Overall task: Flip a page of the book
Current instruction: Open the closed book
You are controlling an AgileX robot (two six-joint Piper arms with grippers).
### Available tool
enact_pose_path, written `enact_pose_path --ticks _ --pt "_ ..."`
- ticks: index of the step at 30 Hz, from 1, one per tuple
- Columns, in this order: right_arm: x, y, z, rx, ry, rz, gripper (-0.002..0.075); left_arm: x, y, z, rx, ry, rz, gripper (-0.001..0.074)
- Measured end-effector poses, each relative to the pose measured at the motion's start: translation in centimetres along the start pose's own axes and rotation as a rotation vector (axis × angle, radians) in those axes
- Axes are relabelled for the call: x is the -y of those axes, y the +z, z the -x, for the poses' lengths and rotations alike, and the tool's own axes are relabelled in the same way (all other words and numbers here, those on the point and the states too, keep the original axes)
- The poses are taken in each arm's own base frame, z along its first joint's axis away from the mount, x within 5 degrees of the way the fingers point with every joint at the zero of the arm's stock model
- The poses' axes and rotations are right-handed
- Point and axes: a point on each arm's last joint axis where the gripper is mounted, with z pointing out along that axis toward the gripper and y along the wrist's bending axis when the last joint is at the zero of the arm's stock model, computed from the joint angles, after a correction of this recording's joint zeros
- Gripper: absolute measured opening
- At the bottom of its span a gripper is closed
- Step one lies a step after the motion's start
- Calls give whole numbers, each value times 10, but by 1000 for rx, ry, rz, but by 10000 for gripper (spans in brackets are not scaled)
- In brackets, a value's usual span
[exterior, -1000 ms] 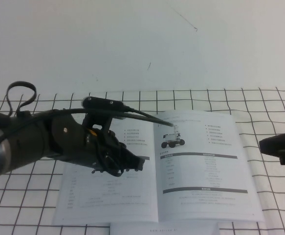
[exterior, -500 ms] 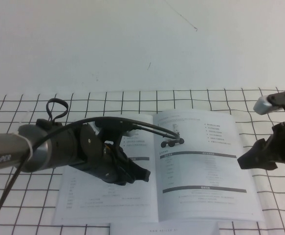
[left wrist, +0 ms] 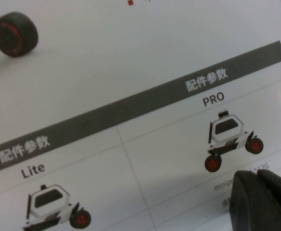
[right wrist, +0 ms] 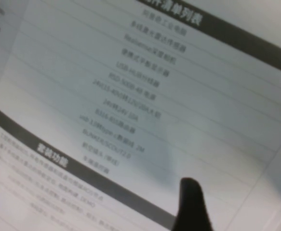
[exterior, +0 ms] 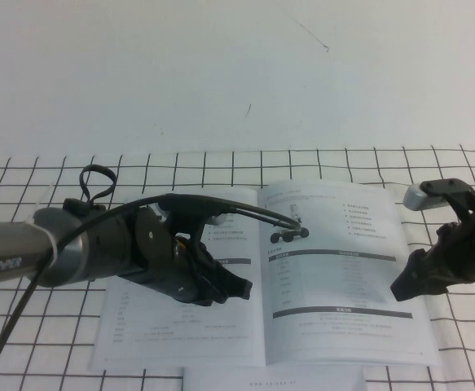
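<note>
The book (exterior: 335, 326) lies open on the grid-lined table. Its right page (exterior: 343, 277) shows a dark masted rover (exterior: 290, 234) over grey-barred tables. My left gripper (exterior: 239, 289) is shut and empty, low over the left page (exterior: 172, 330) near the spine. In the left wrist view it (left wrist: 258, 175) sits beside a small white rover picture (left wrist: 229, 139). My right gripper (exterior: 402, 289) hovers at the right page's outer edge. The right wrist view shows that page's table (right wrist: 130, 96) close below and a dark part of the gripper (right wrist: 192, 204).
A plain white booklet (exterior: 270, 380) pokes out from under the book's front edge. The left arm's cable (exterior: 245, 210) arches over the spine. The table (exterior: 41, 326) has a black grid, and a white wall (exterior: 221, 73) stands behind.
My right gripper has come in from the right edge and dropped toward the right page's outer edge. My left arm dropped toward the left page, then held still.
</note>
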Motion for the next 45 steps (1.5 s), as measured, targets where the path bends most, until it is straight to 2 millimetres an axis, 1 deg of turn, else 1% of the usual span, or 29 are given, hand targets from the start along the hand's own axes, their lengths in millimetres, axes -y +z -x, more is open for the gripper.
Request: enact_pose_path --ticks 4,12,17,20,25,30,34,36,39,42,45 --pt "2 5 -1 -10 19 7 455 0 0 0 0 -2 0 -3" --pt "4 8 3 18 93 60 455 0 0 0 2 -2 1 -3" --pt "2 9 6 55 110 102 456 0 0 0 2 -2 1 -3" --pt "-3 14 10 94 144 183 456 0 0 0 2 -2 1 -3" --pt "-10 12 16 161 173 278 456 0 0 0 2 -2 1 -3" --pt "-16 10 19 186 176 337 456 0 0 0 2 -2 1 -3" --pt "-18 10 20 185 172 350 456 0 0 0 2 -2 1 -3" --pt "-18 7 22 177 153 335 456 0 0 0 2 -2 1 -3" --pt "-18 -6 31 141 107 274 456 0 0 0 2 -2 1 -3" --pt "-14 -22 40 80 85 162 456 0 0 0 2 -2 1 -3" --pt "-5 -29 42 22 118 34 456 0 0 0 2 -2 1 -3"
